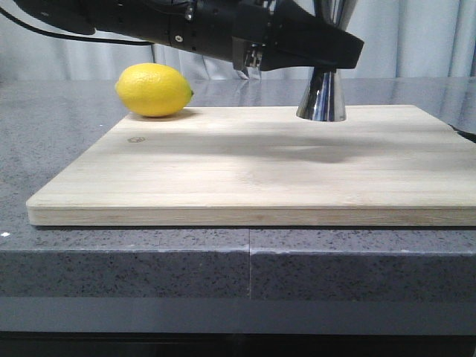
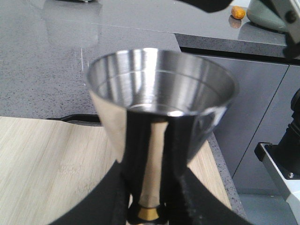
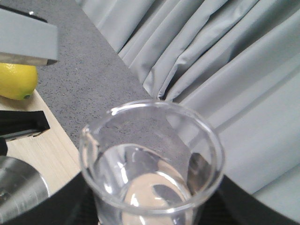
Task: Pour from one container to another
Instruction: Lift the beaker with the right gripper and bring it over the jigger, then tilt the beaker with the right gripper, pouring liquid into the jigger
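The steel jigger (image 1: 322, 98) is held upright above the back right of the wooden board (image 1: 253, 171). My left gripper (image 1: 327, 63) comes in from the left and hides its waist. In the left wrist view the left gripper (image 2: 150, 187) is shut on the jigger (image 2: 159, 84) just above its gold band (image 2: 149, 213). My right gripper (image 3: 150, 208) is shut on the clear glass beaker (image 3: 150, 154), whose rim faces the camera. The beaker is held beside and above the jigger's rim (image 3: 18, 187). I cannot tell whether either holds liquid. Beaker and right gripper are out of the front view.
A yellow lemon (image 1: 154, 89) lies at the board's back left corner. The board rests on a grey speckled counter (image 1: 67, 126) with a drop at its front edge. Pale curtains (image 3: 225, 70) hang behind. A black cable (image 2: 70, 119) lies past the board's edge.
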You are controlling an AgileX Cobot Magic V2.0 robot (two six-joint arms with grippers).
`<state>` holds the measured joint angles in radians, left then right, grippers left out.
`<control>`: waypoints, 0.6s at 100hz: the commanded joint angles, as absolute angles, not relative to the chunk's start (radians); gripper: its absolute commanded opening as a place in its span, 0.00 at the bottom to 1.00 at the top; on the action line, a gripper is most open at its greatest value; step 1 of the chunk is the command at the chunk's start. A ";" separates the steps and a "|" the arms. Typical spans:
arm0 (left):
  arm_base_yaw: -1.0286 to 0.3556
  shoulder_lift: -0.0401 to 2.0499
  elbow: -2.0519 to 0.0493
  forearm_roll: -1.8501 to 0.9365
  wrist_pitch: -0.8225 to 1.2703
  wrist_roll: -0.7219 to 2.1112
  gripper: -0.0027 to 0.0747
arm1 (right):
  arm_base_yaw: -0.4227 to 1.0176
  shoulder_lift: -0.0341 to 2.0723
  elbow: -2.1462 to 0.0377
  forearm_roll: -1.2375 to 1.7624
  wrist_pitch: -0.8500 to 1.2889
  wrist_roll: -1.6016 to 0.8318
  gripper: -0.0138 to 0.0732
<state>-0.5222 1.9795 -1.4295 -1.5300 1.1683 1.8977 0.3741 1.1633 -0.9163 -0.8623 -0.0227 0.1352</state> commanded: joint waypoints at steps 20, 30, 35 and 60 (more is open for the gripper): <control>-0.530 1.913 -1.461 -1.601 1.279 1.887 0.01 | 0.375 1.133 -0.954 -0.935 -0.079 0.128 0.47; -0.530 1.913 -1.461 -1.601 1.279 1.887 0.01 | 0.375 1.133 -0.954 -0.947 -0.079 0.128 0.47; -0.530 1.913 -1.461 -1.601 1.279 1.887 0.01 | 0.375 1.133 -0.954 -0.957 -0.079 0.128 0.47; -0.530 1.913 -1.461 -1.601 1.279 1.887 0.01 | 0.375 1.133 -0.954 -0.995 -0.079 0.128 0.47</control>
